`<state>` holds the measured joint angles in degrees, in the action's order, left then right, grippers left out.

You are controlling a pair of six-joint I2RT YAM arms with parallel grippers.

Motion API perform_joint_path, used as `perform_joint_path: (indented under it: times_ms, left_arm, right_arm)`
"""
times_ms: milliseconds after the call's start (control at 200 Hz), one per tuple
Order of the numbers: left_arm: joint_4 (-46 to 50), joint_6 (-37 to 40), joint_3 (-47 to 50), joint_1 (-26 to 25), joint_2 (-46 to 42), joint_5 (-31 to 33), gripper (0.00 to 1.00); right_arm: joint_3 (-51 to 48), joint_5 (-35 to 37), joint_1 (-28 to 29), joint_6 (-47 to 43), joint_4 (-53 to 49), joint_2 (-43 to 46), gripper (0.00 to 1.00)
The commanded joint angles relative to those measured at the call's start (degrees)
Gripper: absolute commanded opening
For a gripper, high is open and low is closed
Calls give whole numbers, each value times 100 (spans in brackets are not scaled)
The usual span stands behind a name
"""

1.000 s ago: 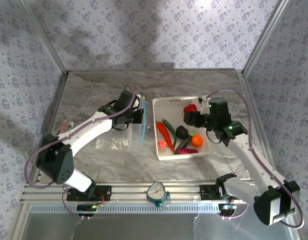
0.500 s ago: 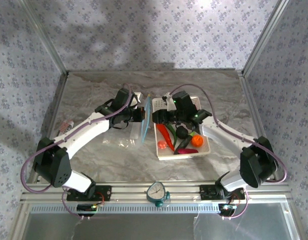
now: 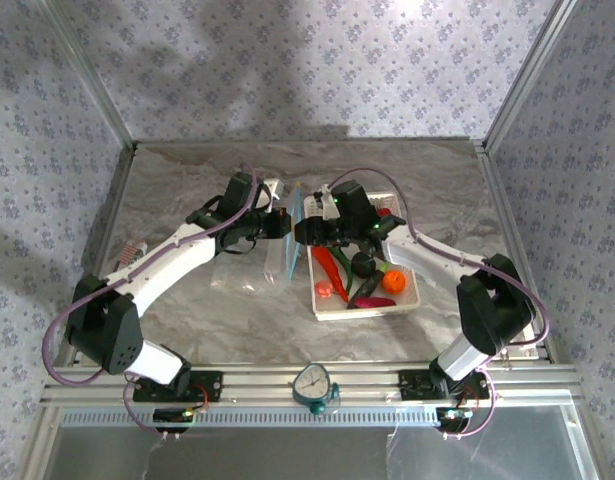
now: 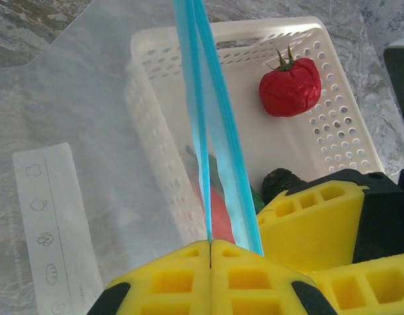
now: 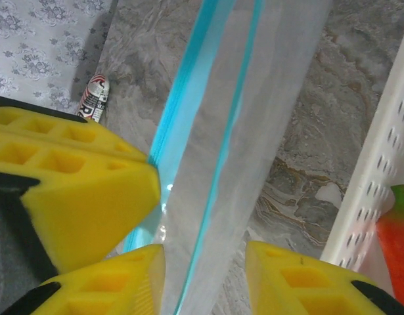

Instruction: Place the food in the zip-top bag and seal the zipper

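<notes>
The clear zip-top bag (image 3: 249,268) lies left of the white basket (image 3: 399,303), its mouth lifted upright. My left gripper (image 3: 278,228) (image 4: 210,241) is shut on one lip of the light-blue zipper (image 4: 196,111); the other lip (image 4: 223,125) stands free just to its right. My right gripper (image 3: 303,232) (image 5: 205,279) is open, its fingers (image 5: 116,282) straddling that free lip (image 5: 221,164) and closing. The food rests in the basket: a red tomato (image 4: 290,86), a red chili (image 3: 327,264), a black piece (image 3: 363,263), an orange one (image 3: 392,281) and a purple one (image 3: 373,301).
The right arm reaches over the basket's far left corner. A small striped object (image 5: 94,97) lies on the marble table (image 3: 187,180) far left. A round gauge (image 3: 313,383) sits on the front rail. Patterned walls close in three sides.
The right arm has swung left from the basket's right side across the basket to the bag's raised rim. The left gripper has kept its hold and risen slightly.
</notes>
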<state>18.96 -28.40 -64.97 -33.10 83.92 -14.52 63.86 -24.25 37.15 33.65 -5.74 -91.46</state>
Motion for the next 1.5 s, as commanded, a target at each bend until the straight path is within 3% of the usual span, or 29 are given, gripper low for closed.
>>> perform_joint_path:
  times_ms: [0, 220, 320, 430, 620, 790, 1209, 1319, 1414, 1494]
  left_arm:
    - [-224, -86, 74, 48, -117, -212, 0]
    - [-113, -19, 82, 142, -185, -252, 0]
    - [186, 183, 69, 184, -209, 31, 0]
    - [506, 362, 55, 183, -163, 392, 0]
    - [440, 289, 115, 187, -57, 252, 0]
    - [310, 230, 126, 188, -173, 129, 13]
    - [96, 115, 200, 196, -330, -222, 21]
    - [107, 142, 203, 215, -355, -248, 18]
    - [107, 184, 215, 241, -336, -298, 0]
    - [275, 318, 174, 271, -375, -152, 0]
  right_arm:
    - [273, -55, 42, 34, -5, -143, 35]
    - [399, 265, 45, -58, -405, -355, 7]
    - [610, 680, 97, -190, -684, -306, 0]
    - [747, 1050, 249, -367, -921, -201, 0]
    - [1092, 1129, 498, -466, -1087, -300, 0]
    - [1220, 1126, 571, -454, -1123, -446, 0]
    - [1308, 1178, 545, -442, -1179, -520, 0]
    - [1314, 1181, 539, -439, -1175, -481, 0]
    - [1307, 1203, 533, -463, -1193, -450, 0]
    - [1318, 1294, 495, -506, -1309, -425, 0]
